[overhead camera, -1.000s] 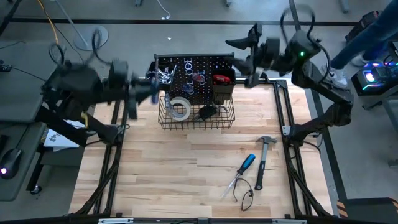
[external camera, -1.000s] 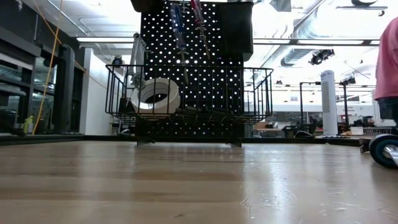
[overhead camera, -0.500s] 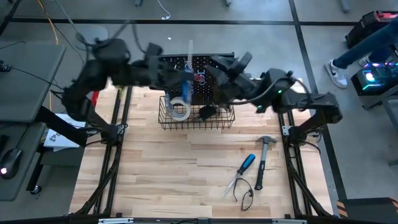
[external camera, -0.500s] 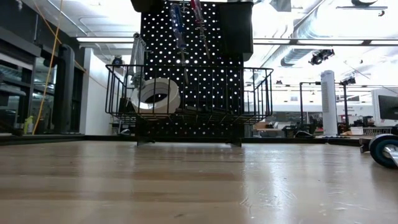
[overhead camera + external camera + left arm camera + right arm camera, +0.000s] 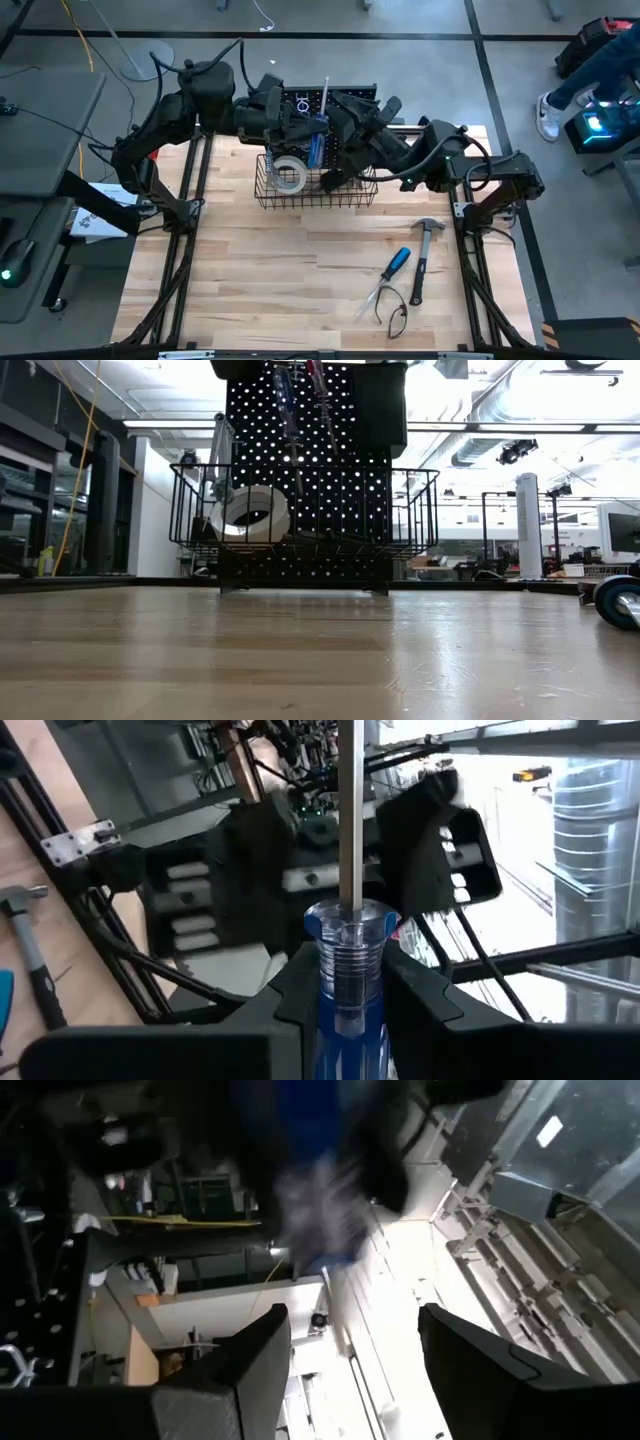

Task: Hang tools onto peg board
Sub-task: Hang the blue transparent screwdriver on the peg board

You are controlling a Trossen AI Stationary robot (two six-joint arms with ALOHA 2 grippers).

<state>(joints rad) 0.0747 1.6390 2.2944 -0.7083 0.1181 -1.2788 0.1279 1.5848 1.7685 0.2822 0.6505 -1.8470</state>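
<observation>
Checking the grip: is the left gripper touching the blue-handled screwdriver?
Touching. The left wrist view shows the left gripper fingers pressed against the blue-handled screwdriver.

Upright black peg board panel: matte black, regular grid of small holes showing bright.
Black wire basket: thin black rods in a grid.
White tape roll: white outside, darker core.
Transparent blue-handled screwdriver with silver shaft, in the left gripper: clear blue ribbed handle, dark gripper fingers.
Pale wooden table: light tan planks, streaked grain.
Black-handled claw hammer: black grip, silver head.
Second screwdriver lying flat: bright blue handle, silver shaft.
</observation>
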